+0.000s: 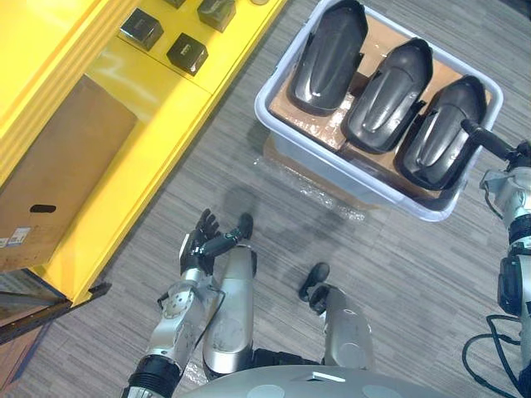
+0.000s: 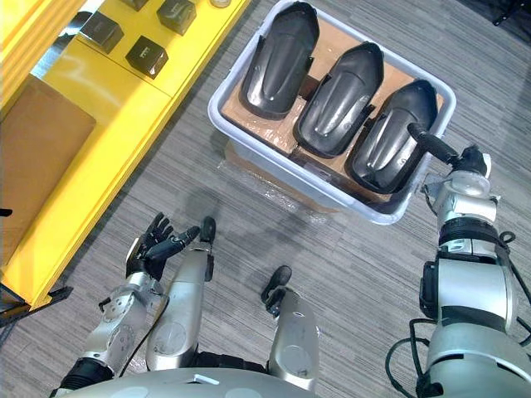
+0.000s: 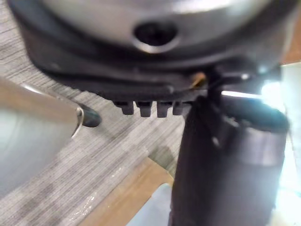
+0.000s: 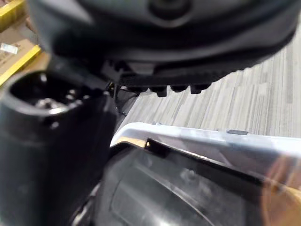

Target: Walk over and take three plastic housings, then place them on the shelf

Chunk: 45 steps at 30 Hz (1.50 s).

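Plastic housings (image 1: 386,95) lie three abreast in a floor bin (image 1: 348,166) beside the yellow shelf (image 1: 158,124). Right hand (image 2: 433,143), unclenched and empty, hovers over the bin's rightmost one, apparently to grasp it; left hand (image 1: 199,245) hangs slack, well clear of the bin.

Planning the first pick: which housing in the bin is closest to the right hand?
The rightmost housing of the three in the bin; the right hand is at its edge, while the middle housing and left housing lie farther away.

Your grey striped floor (image 1: 398,274), pale bin (image 1: 357,178) far right resting on flat wrapped cardboard (image 1: 286,162), yellow shelf (image 1: 149,141) at your left bearing small dark boxes (image 1: 187,52), brown cardboard sheet (image 1: 66,174).
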### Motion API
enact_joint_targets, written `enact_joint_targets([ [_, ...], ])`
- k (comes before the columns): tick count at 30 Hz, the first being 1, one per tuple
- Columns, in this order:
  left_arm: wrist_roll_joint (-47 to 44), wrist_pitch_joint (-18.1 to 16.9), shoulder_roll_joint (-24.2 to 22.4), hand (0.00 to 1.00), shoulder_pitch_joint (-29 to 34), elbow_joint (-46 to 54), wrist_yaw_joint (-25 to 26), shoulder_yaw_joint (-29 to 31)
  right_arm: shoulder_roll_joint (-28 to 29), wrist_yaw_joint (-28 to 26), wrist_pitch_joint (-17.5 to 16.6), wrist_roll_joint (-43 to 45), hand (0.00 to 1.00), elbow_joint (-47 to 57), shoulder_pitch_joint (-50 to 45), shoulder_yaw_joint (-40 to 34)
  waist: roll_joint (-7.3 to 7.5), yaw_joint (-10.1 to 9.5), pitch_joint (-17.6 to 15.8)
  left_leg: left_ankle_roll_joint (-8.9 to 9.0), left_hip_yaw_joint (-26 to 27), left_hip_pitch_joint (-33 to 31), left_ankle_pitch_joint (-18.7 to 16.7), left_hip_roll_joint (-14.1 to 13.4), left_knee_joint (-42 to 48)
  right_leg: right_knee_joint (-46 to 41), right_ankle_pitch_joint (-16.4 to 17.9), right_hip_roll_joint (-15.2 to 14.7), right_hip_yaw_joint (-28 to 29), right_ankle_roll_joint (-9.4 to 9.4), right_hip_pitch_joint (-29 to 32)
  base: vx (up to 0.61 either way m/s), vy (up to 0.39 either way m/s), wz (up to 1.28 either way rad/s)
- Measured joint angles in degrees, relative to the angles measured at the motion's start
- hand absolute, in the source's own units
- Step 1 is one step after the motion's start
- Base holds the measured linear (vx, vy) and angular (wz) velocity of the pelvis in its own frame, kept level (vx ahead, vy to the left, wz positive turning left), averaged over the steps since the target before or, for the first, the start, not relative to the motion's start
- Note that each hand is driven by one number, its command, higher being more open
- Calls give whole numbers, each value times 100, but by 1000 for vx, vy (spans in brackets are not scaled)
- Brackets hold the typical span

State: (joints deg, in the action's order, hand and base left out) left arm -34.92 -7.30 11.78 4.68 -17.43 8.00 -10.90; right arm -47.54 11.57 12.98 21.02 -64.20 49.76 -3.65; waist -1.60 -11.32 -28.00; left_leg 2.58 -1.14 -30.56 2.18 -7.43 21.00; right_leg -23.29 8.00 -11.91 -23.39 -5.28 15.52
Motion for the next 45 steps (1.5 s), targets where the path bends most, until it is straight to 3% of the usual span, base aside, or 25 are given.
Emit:
enact_joint_targets([
  [13, -130, -7, -123, 100, -60, -4, 39, -80, -46, 191, 162, 231, 100, -21, 298, 438, -159, -103, -22, 48, -74, -404, 135, 113, -16, -523, 253, -219, -74, 58, 567, 9, -20, 5],
  [16, -149, -20, -150, 100, -131, -3, 55, -146, -144, 287, 332, 232, 100, -16, 326, 498, -183, -118, -14, 47, -76, -450, 148, 140, -14, -642, 309, -277, -79, 69, 660, 2, -14, 4],
  [17, -150, -20, -206, 100, -166, -2, 61, -171, -180, 355, 393, 230, 0, -16, 333, 548, -212, -114, -4, 36, -84, -503, 153, 160, -12, -709, 333, -307, -79, 69, 725, -8, -5, 4],
  [25, -165, -24, -296, 100, -216, 1, 77, -228, -330, 970, 702, -65, 0, 14, 461, 639, -249, -109, -9, -1, -64, -659, 185, 195, 0, -883, 382, -397, -62, 79, 956, 0, 0, 1],
  [30, -293, -37, -297, 100, -215, 2, 78, -244, -455, 1054, 907, -262, 0, -17, 460, 632, -252, -64, -7, 33, -36, -663, 232, 197, -25, -967, 416, -420, -32, 100, 1030, 26, -11, -1],
  [36, -294, -37, -317, 100, -204, 11, 53, -275, -264, 802, 1083, -272, 0, -91, 417, 625, -303, 35, 19, 53, 1, -578, 295, 195, -141, -1005, 436, -435, -10, 115, 1033, 16, -18, -1],
  [45, -290, -44, -300, 100, -6, 225, 3, -140, -231, 759, 1005, -841, 0, -107, 381, 589, -347, 68, 44, 53, -4, -336, 372, 184, -315, -831, 415, -393, -67, 97, 779, 9, -7, 2],
])
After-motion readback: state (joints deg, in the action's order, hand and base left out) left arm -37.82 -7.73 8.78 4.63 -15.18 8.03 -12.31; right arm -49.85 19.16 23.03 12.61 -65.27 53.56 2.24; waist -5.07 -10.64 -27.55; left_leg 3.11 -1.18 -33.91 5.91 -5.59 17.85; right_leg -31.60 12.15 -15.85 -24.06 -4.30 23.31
